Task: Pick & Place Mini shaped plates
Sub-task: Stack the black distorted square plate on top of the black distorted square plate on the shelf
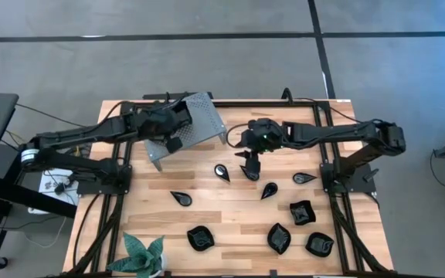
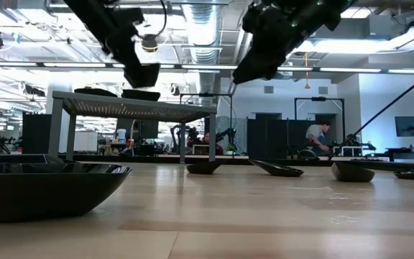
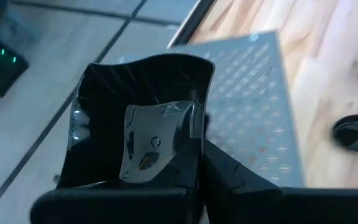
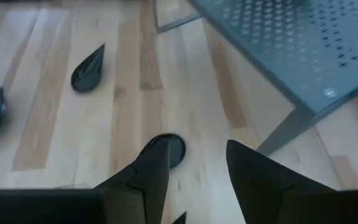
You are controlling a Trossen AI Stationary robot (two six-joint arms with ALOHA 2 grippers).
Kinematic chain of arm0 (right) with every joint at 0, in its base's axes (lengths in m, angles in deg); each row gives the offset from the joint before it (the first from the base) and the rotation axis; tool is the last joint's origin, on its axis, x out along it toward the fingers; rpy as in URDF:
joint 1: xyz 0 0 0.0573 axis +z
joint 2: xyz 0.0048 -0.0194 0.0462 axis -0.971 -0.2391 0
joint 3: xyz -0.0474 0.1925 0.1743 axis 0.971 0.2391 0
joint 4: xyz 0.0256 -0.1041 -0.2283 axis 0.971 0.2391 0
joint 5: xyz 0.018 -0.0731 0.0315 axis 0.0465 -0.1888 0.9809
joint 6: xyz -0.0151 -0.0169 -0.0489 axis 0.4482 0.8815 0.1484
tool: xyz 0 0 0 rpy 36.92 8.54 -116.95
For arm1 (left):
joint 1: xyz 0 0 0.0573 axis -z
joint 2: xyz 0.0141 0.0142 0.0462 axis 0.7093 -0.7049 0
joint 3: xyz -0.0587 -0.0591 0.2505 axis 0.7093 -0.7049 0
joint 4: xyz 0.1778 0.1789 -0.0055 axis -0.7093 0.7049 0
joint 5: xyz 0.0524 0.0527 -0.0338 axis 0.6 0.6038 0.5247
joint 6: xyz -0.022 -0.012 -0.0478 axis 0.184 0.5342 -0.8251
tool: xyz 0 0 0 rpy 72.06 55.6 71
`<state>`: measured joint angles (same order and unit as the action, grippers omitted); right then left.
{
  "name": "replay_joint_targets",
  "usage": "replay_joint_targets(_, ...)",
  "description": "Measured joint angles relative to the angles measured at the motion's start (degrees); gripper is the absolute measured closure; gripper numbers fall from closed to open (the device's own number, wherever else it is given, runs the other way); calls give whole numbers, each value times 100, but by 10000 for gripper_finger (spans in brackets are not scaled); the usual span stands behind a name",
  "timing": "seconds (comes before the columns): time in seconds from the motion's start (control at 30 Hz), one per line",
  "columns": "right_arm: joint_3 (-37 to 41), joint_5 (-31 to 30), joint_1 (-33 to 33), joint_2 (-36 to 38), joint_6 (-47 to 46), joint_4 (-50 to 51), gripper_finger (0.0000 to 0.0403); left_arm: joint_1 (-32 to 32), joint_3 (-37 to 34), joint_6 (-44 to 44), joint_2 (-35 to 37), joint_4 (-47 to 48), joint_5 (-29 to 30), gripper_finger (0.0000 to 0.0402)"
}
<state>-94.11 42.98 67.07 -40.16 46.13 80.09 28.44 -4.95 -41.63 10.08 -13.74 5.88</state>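
High view: left gripper (image 1: pixel 173 144) over the grey perforated metal stand (image 1: pixel 199 116) at the back of the light wooden slatted table (image 1: pixel 230 205), clamped on a glossy black squarish plate. Right gripper (image 1: pixel 250 161) just beside the stand, fingers apart, above a teardrop-shaped black plate (image 1: pixel 222 171). Other small black plates scattered toward the front, near a green leafy plant (image 1: pixel 141 255).

Low view: large black dish (image 2: pixel 45 188) in the near foreground; both grippers raised; a person (image 2: pixel 315 137) far behind.

Left wrist view: squarish black plate (image 3: pixel 138 118) pinched between the fingers, above the stand's edge.

Right wrist view: fingers (image 4: pixel 151 177) wide, nothing between; teardrop-shaped black plate (image 4: pixel 169 149) on the wood beneath, another teardrop plate (image 4: pixel 89 71) well apart.
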Motion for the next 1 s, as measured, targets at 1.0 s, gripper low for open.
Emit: replay_joint_targets(1.0, 1, 24, 728, -37, -951, 29, 249, 1437, 0, -360, 354, -158, -223, 305)
